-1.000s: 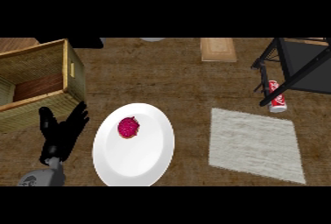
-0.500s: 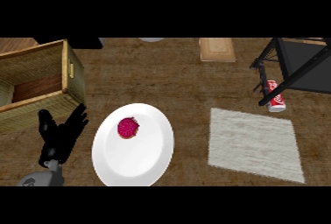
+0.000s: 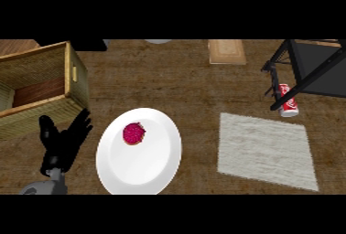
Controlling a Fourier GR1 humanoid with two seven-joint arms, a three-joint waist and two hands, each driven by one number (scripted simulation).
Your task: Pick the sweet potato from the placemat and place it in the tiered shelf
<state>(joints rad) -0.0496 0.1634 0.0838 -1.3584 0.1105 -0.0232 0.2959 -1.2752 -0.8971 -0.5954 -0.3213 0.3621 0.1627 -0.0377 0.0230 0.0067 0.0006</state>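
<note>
L hand (image 3: 63,145) splayed, nr plate (image 3: 145,170), basket (image 3: 42,113)

Glossy smooth white plate (image 3: 145,169), woven wicker basket (image 3: 40,82), rough pale cloth placemat (image 3: 267,151), matt black shelf (image 3: 310,68), wooden board (image 3: 226,51), shiny can (image 3: 287,99).

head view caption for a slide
Open left hand rests beside white plate bearing a red item, grey placemat to its right

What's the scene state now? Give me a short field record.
left hand: open, fingers up, resting at lower left
right hand: not in view
plate: white, holds a red round item
placemat: pale, right of plate
tiered shelf: black, upper right
can: red, lying at shelf's leg
basket: wicker, upper left
</note>
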